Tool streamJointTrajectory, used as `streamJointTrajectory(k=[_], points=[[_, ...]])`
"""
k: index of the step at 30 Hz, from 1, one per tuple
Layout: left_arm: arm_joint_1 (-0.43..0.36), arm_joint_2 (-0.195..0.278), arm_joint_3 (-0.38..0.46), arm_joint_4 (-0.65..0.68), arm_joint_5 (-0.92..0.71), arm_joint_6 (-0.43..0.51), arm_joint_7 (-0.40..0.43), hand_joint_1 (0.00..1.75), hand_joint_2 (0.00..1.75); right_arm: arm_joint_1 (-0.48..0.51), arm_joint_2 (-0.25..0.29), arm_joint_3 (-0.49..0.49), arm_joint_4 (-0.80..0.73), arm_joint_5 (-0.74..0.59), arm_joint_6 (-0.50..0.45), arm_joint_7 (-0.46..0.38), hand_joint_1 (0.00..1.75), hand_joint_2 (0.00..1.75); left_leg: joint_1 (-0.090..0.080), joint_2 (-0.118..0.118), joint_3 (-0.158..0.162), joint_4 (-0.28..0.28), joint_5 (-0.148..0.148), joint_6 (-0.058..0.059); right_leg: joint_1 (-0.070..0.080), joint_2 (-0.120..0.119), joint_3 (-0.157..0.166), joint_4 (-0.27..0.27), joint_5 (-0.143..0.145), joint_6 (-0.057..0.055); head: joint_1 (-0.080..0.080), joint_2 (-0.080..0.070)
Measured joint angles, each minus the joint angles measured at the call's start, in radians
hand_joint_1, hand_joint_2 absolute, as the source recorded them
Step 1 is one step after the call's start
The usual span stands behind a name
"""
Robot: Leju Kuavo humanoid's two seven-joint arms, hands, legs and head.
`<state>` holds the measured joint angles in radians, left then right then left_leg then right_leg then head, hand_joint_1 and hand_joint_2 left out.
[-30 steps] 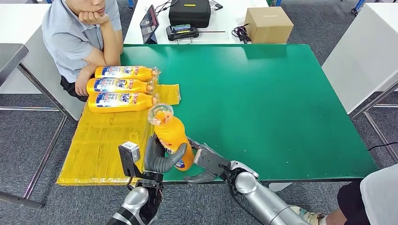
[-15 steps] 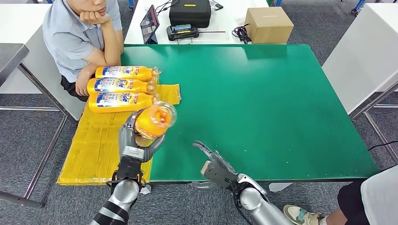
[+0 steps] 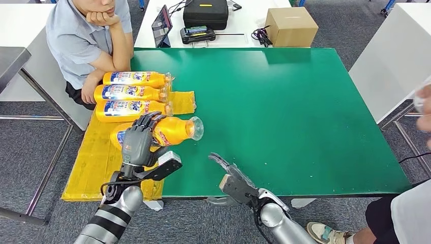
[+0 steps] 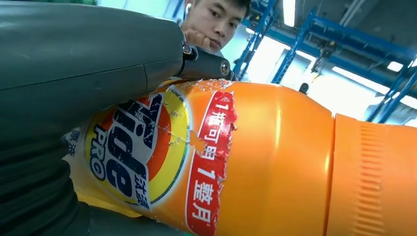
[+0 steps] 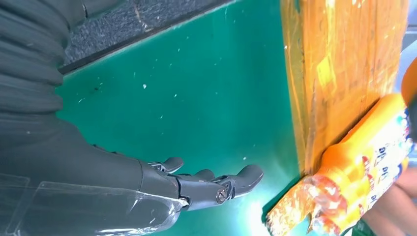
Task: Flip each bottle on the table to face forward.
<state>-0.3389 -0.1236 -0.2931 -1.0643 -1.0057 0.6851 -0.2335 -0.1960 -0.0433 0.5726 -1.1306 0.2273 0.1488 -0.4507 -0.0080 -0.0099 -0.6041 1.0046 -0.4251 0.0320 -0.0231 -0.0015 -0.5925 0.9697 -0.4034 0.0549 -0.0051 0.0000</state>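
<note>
My left hand [image 3: 136,142] grips an orange detergent bottle [image 3: 170,130] lying on its side over the yellow mat [image 3: 96,168], its cap pointing right. Up close, the bottle [image 4: 246,162] shows its Tide label beside my left hand [image 4: 74,83]. Three more orange bottles [image 3: 133,94] lie side by side at the mat's far end, labels up, and their caps [image 5: 344,196] show in the right wrist view. My right hand [image 3: 231,179] hovers open at the table's near edge, holding nothing; its fingers [image 5: 216,184] stretch over the green surface.
The green table [image 3: 295,117] stretches to the right. A person [image 3: 86,35] sits at the far left corner, an arm near the bottles. A tablet, black case and cardboard box [image 3: 290,26] stand on the white table behind. Another person's hand [image 3: 423,104] enters at the right edge.
My left hand has carried the bottle from upright at the near edge over the mat and tipped it on its side. My right hand stayed open and barely moved.
</note>
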Motion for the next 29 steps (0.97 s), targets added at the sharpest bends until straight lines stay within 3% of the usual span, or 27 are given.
streamJointTrajectory(k=[9,18,25,29], points=[[-0.157,0.057,-0.044,0.268,-0.234,-0.046,0.171,1.75,1.75,-0.029,0.016,0.0,0.001,-0.019,0.052,-0.01,0.0,1.75,0.0,0.0,0.001,0.0,0.001,0.0,0.0,0.0,0.0,0.0,0.0,0.0,0.0,0.0],[-0.234,0.088,-0.068,0.45,-0.272,-0.089,0.197,1.75,1.75,-0.043,0.018,0.001,0.002,-0.024,0.062,-0.011,0.0,1.75,0.0,0.0,0.0,0.0,0.001,0.0,0.0,0.0,0.0,0.0,0.0,0.0,0.0,0.0],[-0.279,0.1,-0.088,0.534,-0.311,-0.204,0.231,1.69,1.75,-0.053,0.026,0.003,0.004,-0.027,0.074,-0.014,0.0,1.75,0.0,0.0,0.0,0.0,0.001,0.0,0.0,0.0,0.0,0.0,0.0,0.0,0.0,0.0],[-0.306,0.1,-0.088,0.564,-0.304,-0.266,0.233,0.09,1.75,-0.056,0.028,0.004,0.004,-0.027,0.076,-0.014,0.0,1.75,0.0,0.0,0.001,0.0,0.001,0.0,0.0,0.0,0.001,0.001,0.0,0.0,0.0,0.0]])
